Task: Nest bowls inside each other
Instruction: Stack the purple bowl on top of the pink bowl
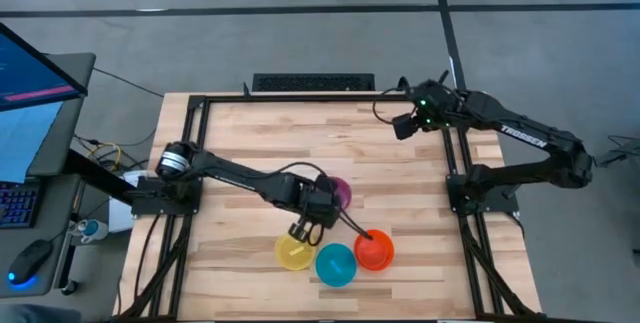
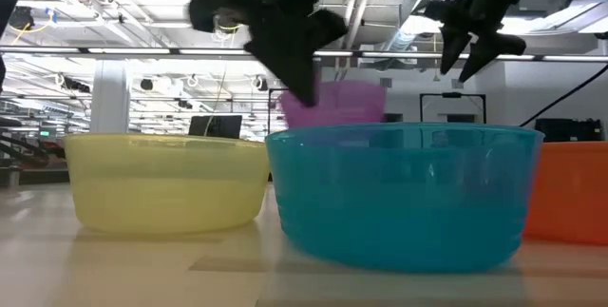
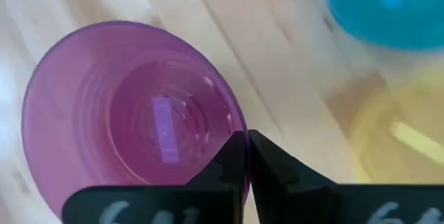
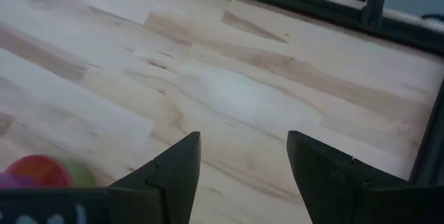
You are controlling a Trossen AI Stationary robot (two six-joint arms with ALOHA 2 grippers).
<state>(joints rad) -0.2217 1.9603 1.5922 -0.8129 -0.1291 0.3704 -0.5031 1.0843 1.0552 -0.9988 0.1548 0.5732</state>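
Observation:
My left gripper [image 1: 330, 203] hangs over the table's middle, shut on the purple bowl [image 3: 132, 113], which shows raised behind the blue bowl [image 2: 404, 193] in the low view. The yellow bowl [image 1: 293, 251], blue bowl [image 1: 335, 264] and orange-red bowl [image 1: 374, 250] stand on their bases in a row by the near edge. My right gripper [image 4: 243, 161] is open and holds nothing above the far right corner [image 1: 405, 125]. I see no separate pink or green bowl in the high view. A speck of green beside red [image 4: 41, 172] shows in the right wrist view. My left gripper pinches the purple bowl's rim [image 3: 234, 128] on its side toward the yellow bowl, one finger inside the wall and one outside. The fingers [image 2: 306, 79] slant down from above and the table's left. The bowl [image 2: 337, 103] sits higher than the blue bowl's rim, its underside hidden.
A black frame [image 1: 300, 96] runs around the wooden table. Bare wood [image 1: 260, 133] lies across the far half and to the left of the yellow bowl. A keyboard [image 1: 312, 82] sits beyond the far edge, and a monitor [image 1: 30, 73] stands off to the left.

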